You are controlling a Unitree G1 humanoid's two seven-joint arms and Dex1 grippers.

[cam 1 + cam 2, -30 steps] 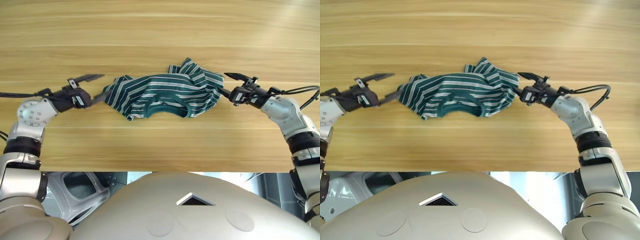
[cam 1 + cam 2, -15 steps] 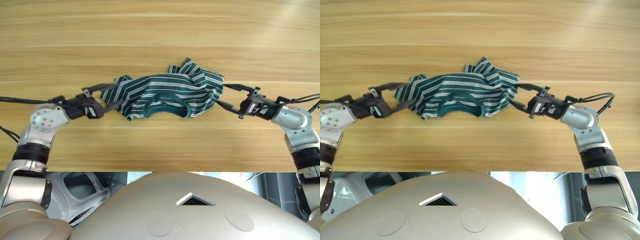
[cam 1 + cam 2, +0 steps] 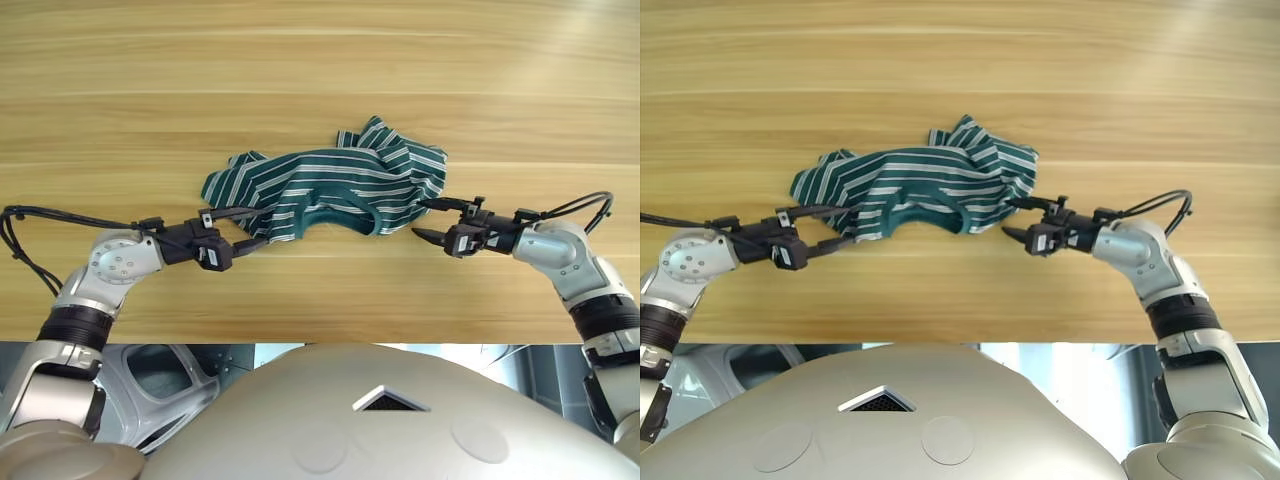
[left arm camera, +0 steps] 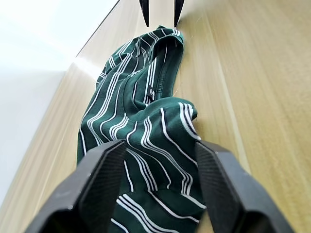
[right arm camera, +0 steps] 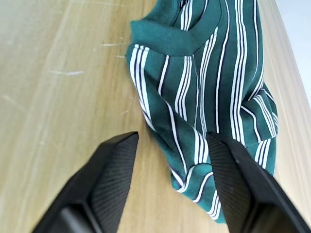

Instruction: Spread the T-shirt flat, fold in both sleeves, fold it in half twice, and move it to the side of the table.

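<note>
T-shirt (image 3: 330,185), one, bunched on table (image 3: 300,60), left gripper (image 3: 263,225), right gripper (image 3: 418,217), fingers (image 5: 114,174) apart

T-shirt (image 3: 330,180) bunched, much cloth hidden in own folds; left wrist view crops near end.

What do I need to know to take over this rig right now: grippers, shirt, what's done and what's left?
Left gripper: open, fingers either side of the near left edge of the striped green T-shirt, not closed on it.
Right gripper: open, at the shirt's near right edge, gripping nothing.
Shirt: crumpled in a heap on the wooden table, collar toward the robot.
Done: nothing; the shirt is not spread yet.
Left: grip both sides, spread flat, fold in sleeves, halve twice, move aside.
</note>
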